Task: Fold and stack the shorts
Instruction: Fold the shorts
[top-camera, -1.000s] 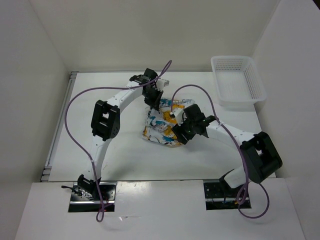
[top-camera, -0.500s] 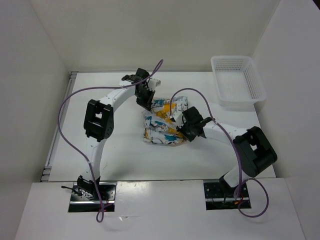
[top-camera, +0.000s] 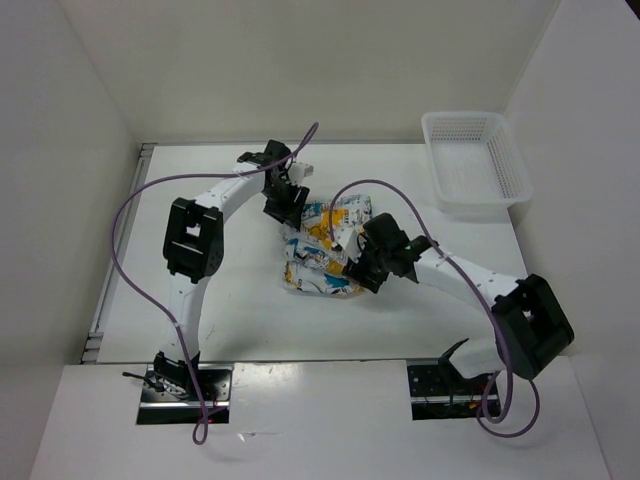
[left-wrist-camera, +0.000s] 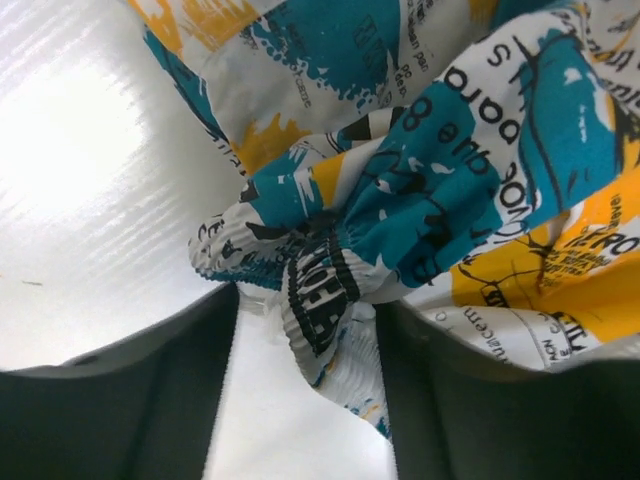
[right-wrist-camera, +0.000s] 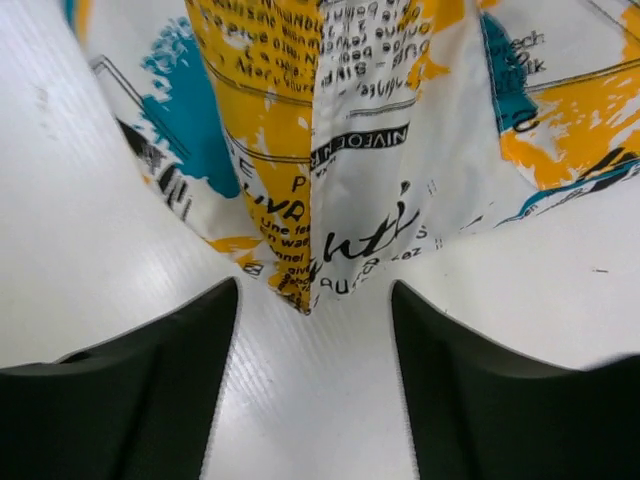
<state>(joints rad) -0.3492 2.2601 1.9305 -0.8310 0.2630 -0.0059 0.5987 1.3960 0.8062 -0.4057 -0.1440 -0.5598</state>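
Observation:
The shorts (top-camera: 318, 248) lie bunched in a loose folded heap mid-table, white with teal, yellow and black print. My left gripper (top-camera: 283, 207) stands at the heap's far left edge. In the left wrist view its jaws (left-wrist-camera: 308, 300) are apart, and the gathered elastic waistband (left-wrist-camera: 322, 300) hangs between them against the right finger (left-wrist-camera: 480, 400). My right gripper (top-camera: 356, 268) is at the heap's near right edge. In the right wrist view it (right-wrist-camera: 312, 300) is open, with a folded corner of the shorts (right-wrist-camera: 305, 270) just ahead of the gap and nothing between the fingers.
A white mesh basket (top-camera: 476, 165) stands at the far right corner of the table. White walls close in the table on the left, back and right. Purple cables loop above both arms.
The left gripper has opened from a tighter hold on the fabric. The left gripper shifted left, the right one stayed about where it was, and the shorts settled into a more compact heap.

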